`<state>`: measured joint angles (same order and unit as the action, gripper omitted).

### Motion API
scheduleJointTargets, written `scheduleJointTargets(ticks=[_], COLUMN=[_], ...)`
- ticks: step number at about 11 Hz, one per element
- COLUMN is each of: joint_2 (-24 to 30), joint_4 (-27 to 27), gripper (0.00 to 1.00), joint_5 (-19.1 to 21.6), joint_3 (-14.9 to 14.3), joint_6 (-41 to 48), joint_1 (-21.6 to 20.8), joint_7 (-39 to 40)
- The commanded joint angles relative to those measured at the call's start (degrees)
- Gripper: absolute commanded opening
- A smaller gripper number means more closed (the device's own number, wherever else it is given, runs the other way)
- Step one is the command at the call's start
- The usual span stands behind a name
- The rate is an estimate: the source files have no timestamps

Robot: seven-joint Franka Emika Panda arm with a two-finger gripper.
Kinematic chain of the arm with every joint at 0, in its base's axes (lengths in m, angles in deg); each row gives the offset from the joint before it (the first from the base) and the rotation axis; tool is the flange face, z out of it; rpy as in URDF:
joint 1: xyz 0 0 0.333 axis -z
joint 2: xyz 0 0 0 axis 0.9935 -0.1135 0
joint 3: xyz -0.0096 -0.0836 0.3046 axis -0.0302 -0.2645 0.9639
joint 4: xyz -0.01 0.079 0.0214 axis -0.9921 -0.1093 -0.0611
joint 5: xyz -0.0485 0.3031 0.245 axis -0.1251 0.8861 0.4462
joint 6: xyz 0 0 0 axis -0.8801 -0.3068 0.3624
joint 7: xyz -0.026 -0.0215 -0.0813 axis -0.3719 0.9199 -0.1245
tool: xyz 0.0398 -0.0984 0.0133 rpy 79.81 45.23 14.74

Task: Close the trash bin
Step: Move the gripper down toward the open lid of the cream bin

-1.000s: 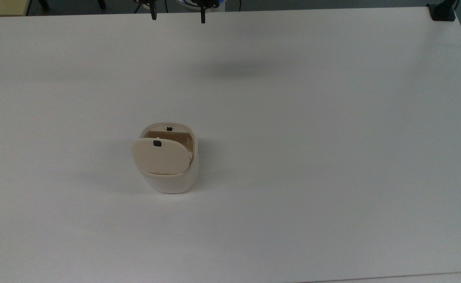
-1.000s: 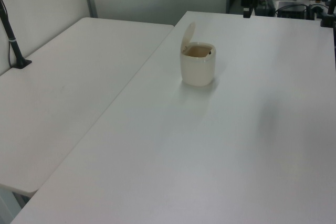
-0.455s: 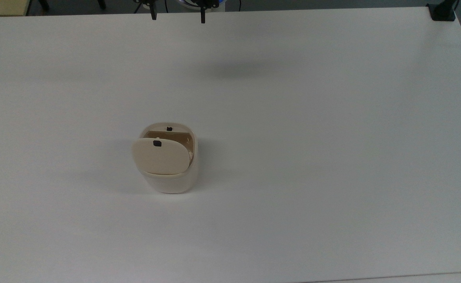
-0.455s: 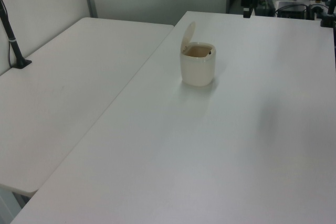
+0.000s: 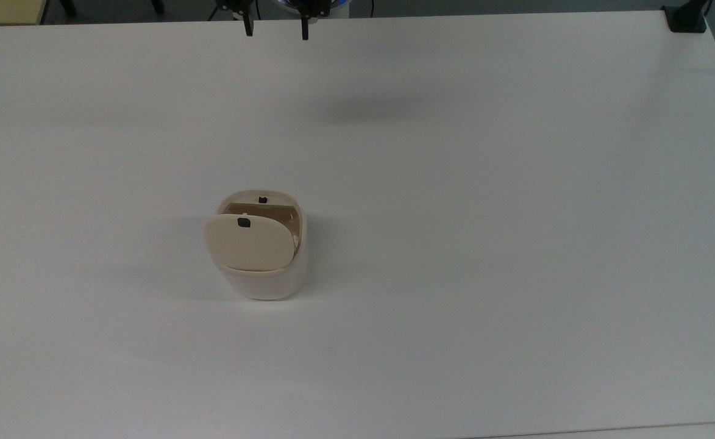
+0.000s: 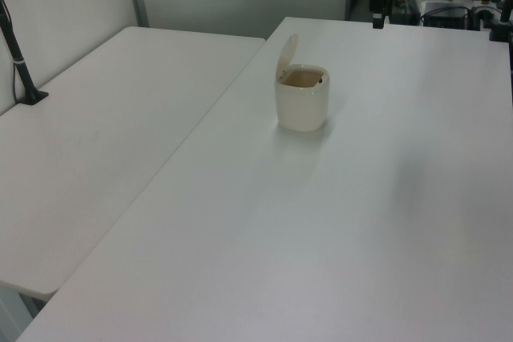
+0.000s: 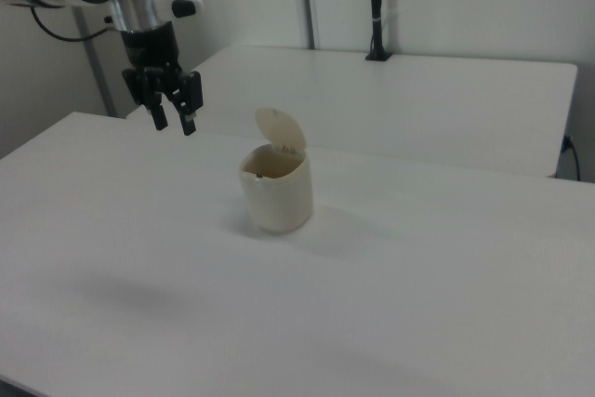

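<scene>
You are looking at the trash bin (image 5: 264, 277), a small cream-white tub with a rounded-square body, standing upright on the white table (image 5: 515, 244). Its beige lid (image 5: 249, 242) is standing raised on its hinge, showing a small black mark, leaving the brownish inside exposed.

Even, diffuse overhead light, no glare. Table (image 5: 515, 213) reads flat grey-white; soft blurred shadow near its far edge, fainter one beside the trash bin (image 5: 263, 277). Slightly soft focus overall.
</scene>
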<state>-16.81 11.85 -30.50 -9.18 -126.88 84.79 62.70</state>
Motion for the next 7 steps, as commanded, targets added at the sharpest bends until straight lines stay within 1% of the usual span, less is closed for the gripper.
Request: scheduleJointTargets(ticks=[1, 2, 5, 7], joint_2=[0.8, 0.7, 0.1, -0.9], joint_4=[0.6, 0.6, 0.5, 0.5], gripper=[0.17, 0.01, 0.00, 0.00], joint_5=[-1.1, -1.1, -1.2, -1.1], joint_3=[0.2, 0.3, 0.2, 0.2], joint_6=[0.2, 0.2, -0.2, -4.4], joint_1=[-0.1, 0.0, -0.1, -0.1], joint_7=[2.7, 2.7, 2.7, 2.7])
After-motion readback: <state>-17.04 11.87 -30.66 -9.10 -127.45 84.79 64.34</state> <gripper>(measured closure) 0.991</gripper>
